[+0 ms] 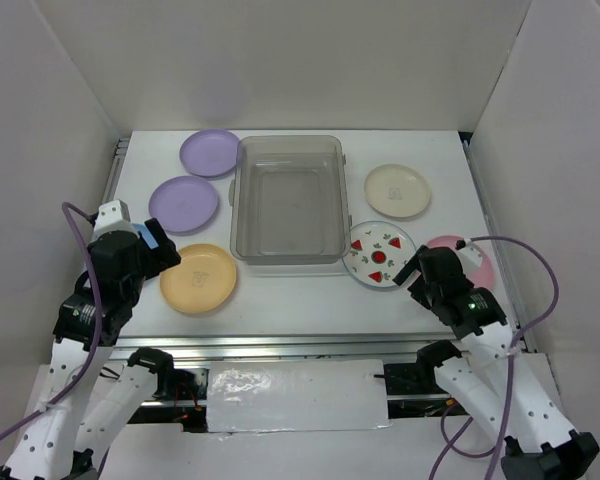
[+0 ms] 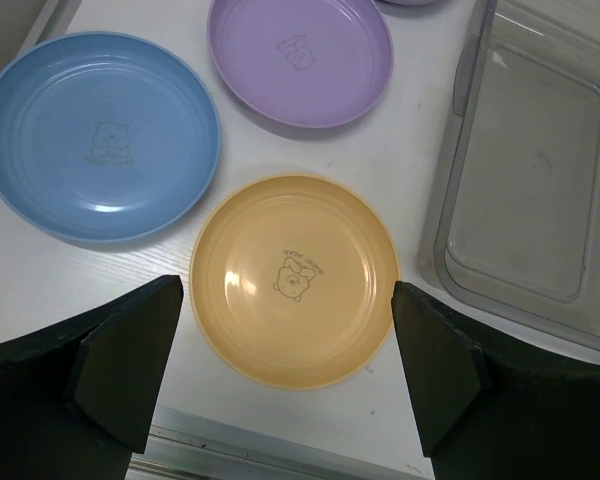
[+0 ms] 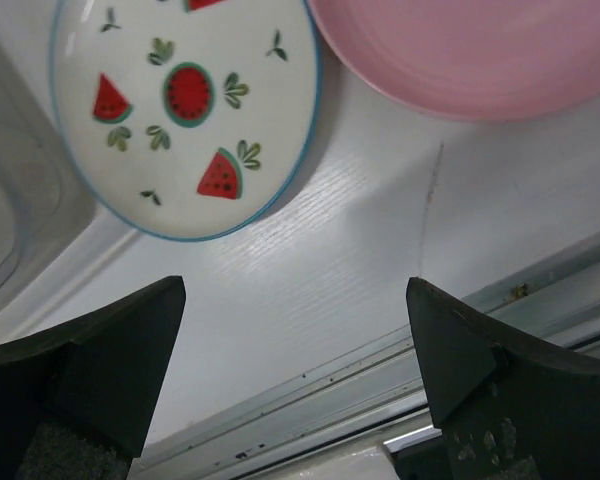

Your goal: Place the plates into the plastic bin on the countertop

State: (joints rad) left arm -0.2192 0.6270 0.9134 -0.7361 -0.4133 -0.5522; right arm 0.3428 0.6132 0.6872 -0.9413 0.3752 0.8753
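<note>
While both claws stand spread wide with nothing between their fingers, all seven plates lie flat on the white worktop, outside the plastic bin, which sits in the middle, closer to the far edge. Left of the bin, one lavender plate lies by the far edge and a second lavender plate just nearer, with the yellow-orange plate off the bin's near left corner. The blue plate lies towards the left edge beside the yellow-orange one; the left arm hides it from above. Right of the bin lies the cream plate. The fruit-print plate lies just beside the bin's near right corner, and the pink plate is close by it towards the right edge, partly under the right arm; whether those two touch I cannot tell. The left claw hangs over the yellow-orange plate. The right claw hangs over bare worktop by the near edge, just short of the fruit-print and pink plates.
</note>
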